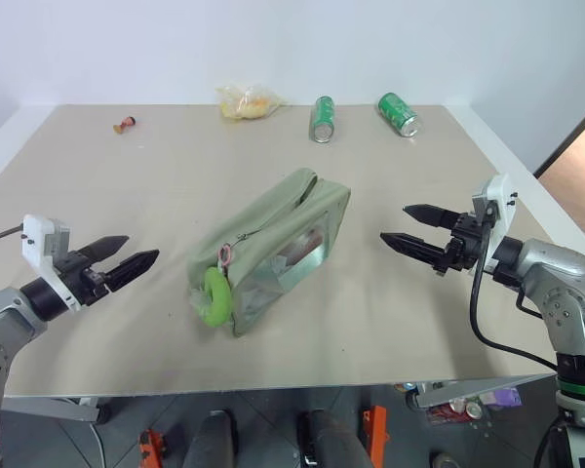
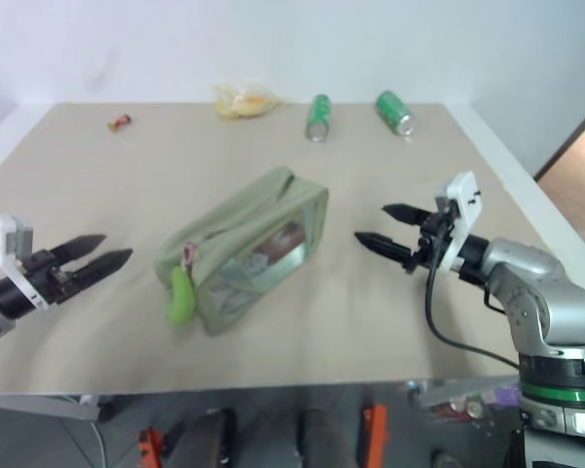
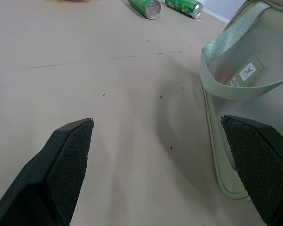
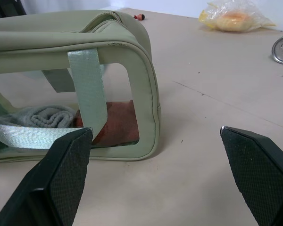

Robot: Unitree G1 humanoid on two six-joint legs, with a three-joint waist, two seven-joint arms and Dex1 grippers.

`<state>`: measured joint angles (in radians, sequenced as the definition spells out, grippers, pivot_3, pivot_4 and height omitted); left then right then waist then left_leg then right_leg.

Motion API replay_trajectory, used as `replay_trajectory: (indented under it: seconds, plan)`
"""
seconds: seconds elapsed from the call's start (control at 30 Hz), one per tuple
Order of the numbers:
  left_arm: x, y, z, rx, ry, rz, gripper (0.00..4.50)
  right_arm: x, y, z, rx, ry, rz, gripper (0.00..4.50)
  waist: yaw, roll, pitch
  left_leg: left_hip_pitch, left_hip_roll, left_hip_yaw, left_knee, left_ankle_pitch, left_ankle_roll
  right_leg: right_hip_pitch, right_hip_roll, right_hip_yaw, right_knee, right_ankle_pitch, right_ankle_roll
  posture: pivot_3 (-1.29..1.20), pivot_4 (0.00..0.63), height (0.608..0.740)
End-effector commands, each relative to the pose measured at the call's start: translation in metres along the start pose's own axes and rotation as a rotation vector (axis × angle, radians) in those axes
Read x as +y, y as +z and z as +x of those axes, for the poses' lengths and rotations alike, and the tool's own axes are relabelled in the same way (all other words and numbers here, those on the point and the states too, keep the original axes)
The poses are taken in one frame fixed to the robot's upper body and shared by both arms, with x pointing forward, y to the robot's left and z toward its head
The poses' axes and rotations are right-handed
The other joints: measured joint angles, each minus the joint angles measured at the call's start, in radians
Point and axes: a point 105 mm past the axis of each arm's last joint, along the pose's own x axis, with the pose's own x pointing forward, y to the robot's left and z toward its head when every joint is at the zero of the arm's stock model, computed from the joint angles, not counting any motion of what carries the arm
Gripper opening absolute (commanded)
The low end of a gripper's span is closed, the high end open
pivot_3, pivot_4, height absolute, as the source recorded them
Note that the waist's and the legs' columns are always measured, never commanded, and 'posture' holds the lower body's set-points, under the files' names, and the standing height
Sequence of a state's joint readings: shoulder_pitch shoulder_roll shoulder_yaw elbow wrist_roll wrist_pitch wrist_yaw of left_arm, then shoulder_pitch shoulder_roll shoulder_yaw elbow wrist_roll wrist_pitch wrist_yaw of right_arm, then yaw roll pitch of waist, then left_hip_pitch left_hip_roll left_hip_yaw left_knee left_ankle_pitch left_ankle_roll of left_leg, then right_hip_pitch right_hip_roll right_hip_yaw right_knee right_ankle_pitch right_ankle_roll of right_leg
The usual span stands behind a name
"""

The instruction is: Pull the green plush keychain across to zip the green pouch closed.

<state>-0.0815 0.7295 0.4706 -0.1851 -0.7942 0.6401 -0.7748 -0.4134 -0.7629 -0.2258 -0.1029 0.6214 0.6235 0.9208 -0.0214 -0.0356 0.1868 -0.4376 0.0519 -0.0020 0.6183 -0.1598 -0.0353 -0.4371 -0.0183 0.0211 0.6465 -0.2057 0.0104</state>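
**Both claws spread and clear of the pouch: the pull has yet to be seized**

The green plush keychain (image 1: 216, 295) hangs at the lower-left end of the green pouch (image 1: 273, 249), which lies slantwise in the middle of the table (image 1: 156, 195), running from lower left toward upper right of the left eye view. A thin cord links the plush to the zipper line along the pouch's top edge.

The left gripper (image 1: 127, 255) sits at the left of the frame, near the plush end but apart from it, fingers spread wide and empty. The right gripper (image 1: 412, 228) sits at the right, just off the pouch's far end, likewise spread and holding nothing.

Judged from this, the step is the approach. The left claw seems best placed to pinch the plush close to its cord, so the tug follows the zipper line. The right could press the far end so the soft pouch does not slide or bunch. A pull off-line would likely jam the slider.

Two green cans (image 1: 323, 118) and a yellow bag (image 1: 246, 100) lie well away at the top.
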Motion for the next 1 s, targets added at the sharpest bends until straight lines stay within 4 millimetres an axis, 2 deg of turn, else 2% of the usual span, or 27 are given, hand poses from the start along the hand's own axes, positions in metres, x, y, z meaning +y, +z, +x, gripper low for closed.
replay_trajectory:
  seconds: [0.03,0.13,0.3,0.4,0.5,0.63,0.77,1.0]
  plan:
    - [-0.006,0.007,-0.004,0.018,-0.038,0.040,4.50,0.003,0.017,0.002,-0.024,0.022,-0.086,4.49,-0.001,0.000,0.000,0.000,0.000,0.000,0.000,0.000,0.000,0.000,0.000,0.000,0.000,0.000,0.000,0.00,0.150,0.740]
    - [-0.006,0.015,-0.008,0.036,-0.075,0.043,4.50,0.000,0.031,0.007,-0.041,0.033,-0.154,4.49,-0.002,0.000,0.000,0.000,0.001,0.001,0.000,0.000,0.000,-0.001,0.000,0.000,0.001,0.000,0.000,0.00,0.150,0.740]
    - [-0.017,0.050,-0.002,-0.026,-0.179,0.063,4.50,0.001,0.066,0.012,-0.079,0.089,-0.257,4.49,-0.001,0.000,0.001,0.000,0.001,0.001,0.000,0.000,0.000,-0.001,0.000,0.000,0.001,0.000,0.000,0.00,0.150,0.740]
    - [-0.027,0.071,0.002,-0.034,-0.257,0.091,4.50,0.012,0.090,0.015,-0.074,0.188,-0.348,4.49,0.000,0.000,0.001,0.000,0.000,0.001,0.000,0.000,0.000,-0.001,0.000,0.000,0.001,0.000,0.000,0.00,0.150,0.740]
    - [-0.044,0.089,0.005,-0.044,-0.358,0.131,4.50,0.029,0.105,0.024,-0.053,0.325,-0.425,4.49,-0.001,0.000,0.001,-0.001,0.000,0.002,0.000,0.000,0.000,-0.003,0.000,0.001,0.001,0.000,0.000,0.00,0.150,0.740]
    - [-0.063,0.106,0.011,-0.080,-0.468,0.163,4.50,0.054,0.104,0.038,-0.007,0.521,-0.500,4.49,-0.002,0.000,0.001,-0.001,0.002,0.002,-0.001,0.000,0.000,-0.003,0.002,0.001,0.001,-0.001,-0.001,0.00,0.150,0.740]
    - [-0.083,0.110,0.024,-0.076,-0.555,0.192,4.50,0.072,0.091,0.061,0.057,0.681,-0.557,4.49,-0.002,0.000,0.001,-0.001,0.003,0.002,-0.001,0.000,0.000,-0.003,0.004,0.001,0.002,0.000,0.001,0.00,0.150,0.740]
    - [-0.092,0.105,0.030,-0.076,-0.592,0.188,4.50,0.074,0.077,0.088,0.097,0.764,-0.584,4.49,-0.002,0.000,0.001,0.000,0.004,0.001,0.000,0.000,0.000,-0.003,0.005,0.001,0.004,0.002,0.002,0.00,0.150,0.740]
